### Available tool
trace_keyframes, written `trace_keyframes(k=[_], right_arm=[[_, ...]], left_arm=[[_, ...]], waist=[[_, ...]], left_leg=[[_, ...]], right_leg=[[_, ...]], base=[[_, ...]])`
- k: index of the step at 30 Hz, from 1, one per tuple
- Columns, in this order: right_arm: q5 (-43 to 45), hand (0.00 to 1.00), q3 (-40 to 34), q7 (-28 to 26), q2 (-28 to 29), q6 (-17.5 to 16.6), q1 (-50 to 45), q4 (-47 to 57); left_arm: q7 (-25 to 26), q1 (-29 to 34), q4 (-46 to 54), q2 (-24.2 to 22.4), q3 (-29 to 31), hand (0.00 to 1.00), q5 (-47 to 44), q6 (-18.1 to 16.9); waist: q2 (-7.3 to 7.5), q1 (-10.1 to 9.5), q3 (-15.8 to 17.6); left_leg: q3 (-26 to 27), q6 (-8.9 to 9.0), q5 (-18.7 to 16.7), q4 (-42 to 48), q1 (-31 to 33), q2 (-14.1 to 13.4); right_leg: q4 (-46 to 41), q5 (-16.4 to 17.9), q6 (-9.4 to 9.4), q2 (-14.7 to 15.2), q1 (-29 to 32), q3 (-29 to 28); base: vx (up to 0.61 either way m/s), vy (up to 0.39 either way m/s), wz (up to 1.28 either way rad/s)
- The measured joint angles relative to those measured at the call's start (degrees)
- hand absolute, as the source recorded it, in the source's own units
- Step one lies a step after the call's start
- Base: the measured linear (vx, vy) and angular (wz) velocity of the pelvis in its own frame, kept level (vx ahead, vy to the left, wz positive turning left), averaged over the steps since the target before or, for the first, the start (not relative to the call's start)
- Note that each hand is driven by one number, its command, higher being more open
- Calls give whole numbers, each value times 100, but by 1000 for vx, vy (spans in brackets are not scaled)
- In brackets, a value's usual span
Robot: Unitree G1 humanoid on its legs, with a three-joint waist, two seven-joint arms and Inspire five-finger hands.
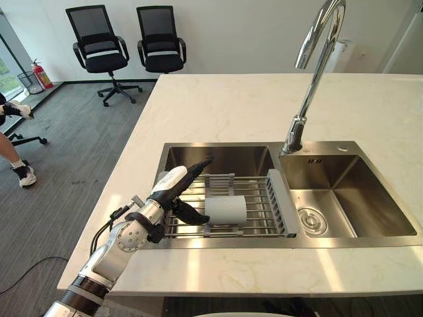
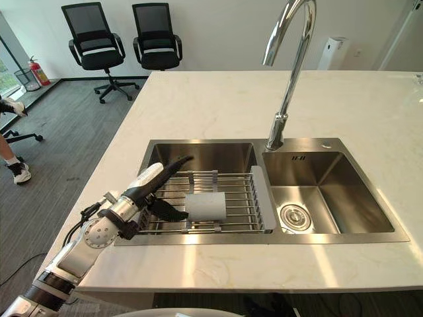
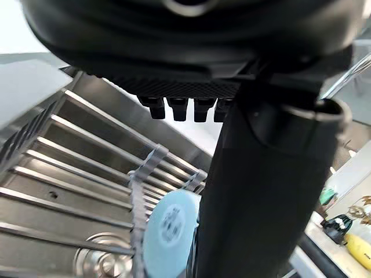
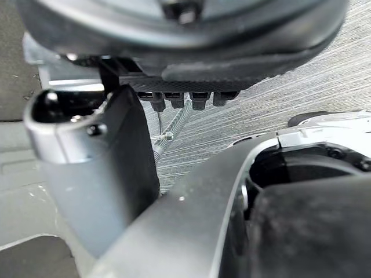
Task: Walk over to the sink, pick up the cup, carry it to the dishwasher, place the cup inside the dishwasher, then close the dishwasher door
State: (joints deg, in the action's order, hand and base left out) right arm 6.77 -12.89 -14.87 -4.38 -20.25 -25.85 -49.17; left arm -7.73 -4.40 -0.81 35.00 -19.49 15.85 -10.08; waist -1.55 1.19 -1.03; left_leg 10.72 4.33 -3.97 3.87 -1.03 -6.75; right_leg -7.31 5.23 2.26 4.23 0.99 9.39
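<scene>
A pale blue-grey cup (image 1: 226, 209) lies on its side on a wire drying rack (image 1: 258, 198) set over the left basin of a steel double sink (image 1: 218, 155). My left hand (image 1: 173, 186) reaches in over the rack's left end, open. Its straight fingers (image 1: 198, 165) point across the basin above the rack, and its dark thumb (image 1: 192, 214) sits just left of the cup, close to its end. In the left wrist view the cup's round end (image 3: 168, 231) shows beside the thumb (image 3: 255, 191). My right hand (image 4: 98, 174) hangs open above grey floor.
A tall chrome tap (image 1: 310, 72) rises behind the divider, with the right basin (image 1: 344, 191) and its drain beside it. Pale marble counter (image 1: 225, 105) surrounds the sink. Two black office chairs (image 1: 125, 46) stand far left, and a person's legs (image 1: 16, 165) show at the left edge.
</scene>
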Motion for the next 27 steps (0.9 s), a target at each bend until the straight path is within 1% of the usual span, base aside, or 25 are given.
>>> trace_keyframes(k=[2,8,11,12,13,16,18,20,23,27], right_arm=[[-1,100,71,0,-30,0,-1,17],[-1,100,231,2,-126,0,0,47],[0,100,345,27,-162,53,9,155],[3,100,437,67,-190,151,18,256],[243,100,1013,608,-399,880,178,467],[276,100,1103,617,-456,885,214,459],[277,100,1118,635,-453,960,326,432],[330,100,1196,807,-542,1205,569,196],[336,100,1237,964,-561,1345,726,132],[400,100,1324,1013,-608,1404,742,130]], left_arm=[[-17,0,-1,3,-45,100,31,5],[0,-1,-6,-6,-211,100,234,167],[17,-2,-13,-10,-249,100,241,234],[19,-6,-14,-8,-284,100,279,246],[41,-478,-236,-62,-856,100,613,605],[41,-491,-243,-64,-882,100,614,612],[43,-621,-236,-33,-1055,100,618,629],[38,-842,-179,-27,-1322,100,817,770],[35,-865,-159,-36,-1360,100,896,898],[24,-867,-123,-80,-1376,100,898,907]], waist=[[1,-3,20],[-11,18,46],[-25,63,117],[-26,105,164],[-58,158,237],[-81,184,256],[-112,162,274],[-131,167,289],[-139,152,308],[-147,144,321]], left_leg=[[-9,-2,16,-39,1,9],[-37,2,22,-149,-110,24],[-74,1,22,-168,-142,40],[-96,-1,24,-168,-159,49],[-249,-38,105,-272,-170,118],[-258,-39,131,-331,-184,129],[-317,-54,150,-354,-179,160],[-426,-82,174,-374,-164,208],[-460,-83,174,-376,-164,218],[-516,-83,174,-377,-154,220]], right_leg=[[47,-19,4,1,-9,12],[183,-25,14,-2,-139,59],[232,-28,20,5,-225,104],[245,-28,20,11,-267,130],[347,-49,47,52,-364,286],[372,-59,49,53,-368,298],[388,-60,50,78,-398,358],[468,-88,92,118,-471,472],[515,-101,95,124,-507,508],[566,-102,95,118,-555,576]], base=[[4,2,2],[22,0,3],[24,3,7],[-54,20,34],[-59,19,34],[-22,8,12],[-3,13,15],[-8,26,23],[-3,16,10],[-3,2,8]])
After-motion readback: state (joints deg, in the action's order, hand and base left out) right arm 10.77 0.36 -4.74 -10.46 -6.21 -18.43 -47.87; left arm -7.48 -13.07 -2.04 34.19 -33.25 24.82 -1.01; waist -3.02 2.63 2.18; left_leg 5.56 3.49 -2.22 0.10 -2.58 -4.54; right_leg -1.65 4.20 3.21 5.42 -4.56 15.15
